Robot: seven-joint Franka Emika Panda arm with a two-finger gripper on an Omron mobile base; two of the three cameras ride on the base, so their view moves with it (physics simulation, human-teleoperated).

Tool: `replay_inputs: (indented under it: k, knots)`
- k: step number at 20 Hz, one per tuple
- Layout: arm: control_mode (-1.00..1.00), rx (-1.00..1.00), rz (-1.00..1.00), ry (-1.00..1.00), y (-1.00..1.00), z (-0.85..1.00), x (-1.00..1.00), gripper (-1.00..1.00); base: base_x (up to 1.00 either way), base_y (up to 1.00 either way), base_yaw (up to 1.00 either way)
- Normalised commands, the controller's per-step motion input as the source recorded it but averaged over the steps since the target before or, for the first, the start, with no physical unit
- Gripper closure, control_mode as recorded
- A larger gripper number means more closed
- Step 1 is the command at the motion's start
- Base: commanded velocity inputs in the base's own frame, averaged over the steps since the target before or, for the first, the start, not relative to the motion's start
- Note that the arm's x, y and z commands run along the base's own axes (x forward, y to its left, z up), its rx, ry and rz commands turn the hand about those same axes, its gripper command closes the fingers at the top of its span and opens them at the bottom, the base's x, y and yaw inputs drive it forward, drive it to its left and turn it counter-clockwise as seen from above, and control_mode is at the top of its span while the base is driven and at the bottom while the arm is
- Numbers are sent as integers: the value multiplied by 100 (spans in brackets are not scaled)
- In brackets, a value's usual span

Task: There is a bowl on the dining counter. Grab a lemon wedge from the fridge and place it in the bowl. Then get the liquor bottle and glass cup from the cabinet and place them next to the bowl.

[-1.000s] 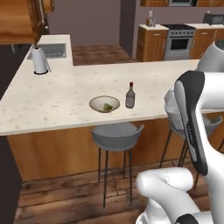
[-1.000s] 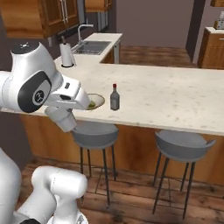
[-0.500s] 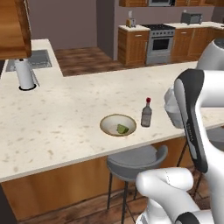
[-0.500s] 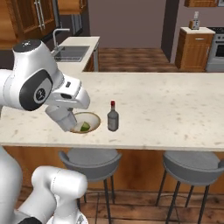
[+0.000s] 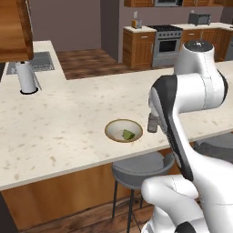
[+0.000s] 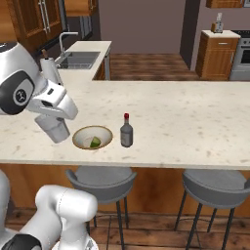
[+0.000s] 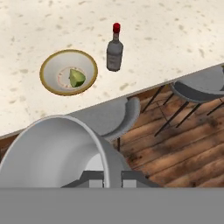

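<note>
The tan bowl point(image 6: 80, 135) stands on the dining counter point(image 6: 195, 122) with a green lemon wedge point(image 6: 95, 142) in it. Just right of it is the liquor bottle point(image 6: 126, 132), upright with a red cap. My gripper point(image 6: 52, 122) is shut on the wall of the glass cup point(image 6: 55, 131), holding it in the air just left of the bowl, near the counter's front edge. From the hand, the glass cup point(image 7: 52, 148) looms large between my fingertips, my gripper point(image 7: 106, 176) clamps its rim, and beyond lie the bowl point(image 7: 47, 65), the lemon wedge point(image 7: 77, 78) and the bottle point(image 7: 114, 50). My arm half hides the bottle point(image 5: 152, 124) beside the bowl point(image 5: 113, 126).
Two grey stools point(image 6: 100, 178) point(image 6: 215, 183) stand under the counter's front edge. A white paper towel roll point(image 5: 26, 77) and a sink point(image 6: 78, 58) are at the counter's far left. A stove point(image 5: 166, 43) and wooden base cabinets line the back wall.
The whole picture has shifted: the base has driven closer to the counter, so bowl and bottle look nearer and larger. The gripper stays shut on the glass cup.
</note>
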Motion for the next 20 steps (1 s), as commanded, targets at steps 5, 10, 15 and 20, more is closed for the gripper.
replay_inputs:
  k: [5,10,15,20]
  knots:
    - [-100,0,-4,0,62,-33,17,100,0,0,0]
    - [-100,1,-2,0,51,-53,38,100,0,0,0]
    - [-100,1,-3,0,53,-61,48,100,0,0,0]
    - [-100,5,-2,0,62,-54,41,100,0,0,0]
